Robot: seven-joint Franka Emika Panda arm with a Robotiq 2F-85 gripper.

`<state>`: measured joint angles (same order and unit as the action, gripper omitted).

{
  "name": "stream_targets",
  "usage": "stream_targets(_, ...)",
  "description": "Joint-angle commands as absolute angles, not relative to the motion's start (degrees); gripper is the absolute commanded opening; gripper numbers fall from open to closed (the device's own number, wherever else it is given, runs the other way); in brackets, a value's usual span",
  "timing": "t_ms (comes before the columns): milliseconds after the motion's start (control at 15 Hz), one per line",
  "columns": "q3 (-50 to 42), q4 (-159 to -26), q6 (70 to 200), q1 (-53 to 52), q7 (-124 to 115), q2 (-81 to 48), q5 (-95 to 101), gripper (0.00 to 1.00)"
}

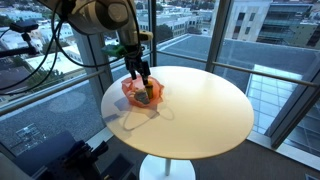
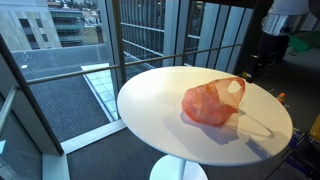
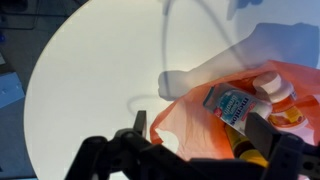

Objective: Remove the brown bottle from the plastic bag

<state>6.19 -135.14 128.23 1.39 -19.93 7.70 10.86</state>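
Note:
An orange plastic bag (image 1: 140,95) lies on the round white table (image 1: 200,110); it also shows in an exterior view (image 2: 212,102) and in the wrist view (image 3: 190,122). In the wrist view its mouth is open. Inside lies a dark brown bottle with a yellow part (image 3: 240,148), partly under a white bottle with a blue label (image 3: 234,103). My gripper (image 3: 203,130) is open, low over the bag, its left finger beside the bag's edge, its right finger over the things in the bag's mouth. The right finger is close beside the brown bottle. It holds nothing. In an exterior view the gripper (image 1: 143,74) hangs just above the bag.
An amber bottle with a white cap (image 3: 277,92) also lies in the bag. A handle of the bag stands up above the table (image 2: 262,128). Glass walls and window frames surround the table. Dark equipment stands on the floor near the table's base (image 1: 70,155).

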Motion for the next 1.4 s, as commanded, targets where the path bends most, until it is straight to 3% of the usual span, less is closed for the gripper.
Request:
stream_targets(0,5.3,-133.6,132.8,0.4,-19.6,4.1,9.9,1.0)
stream_targets(1333,3.1,-117.5,139.0,-6.1,-20.8,-16.0,9.9,1.0)
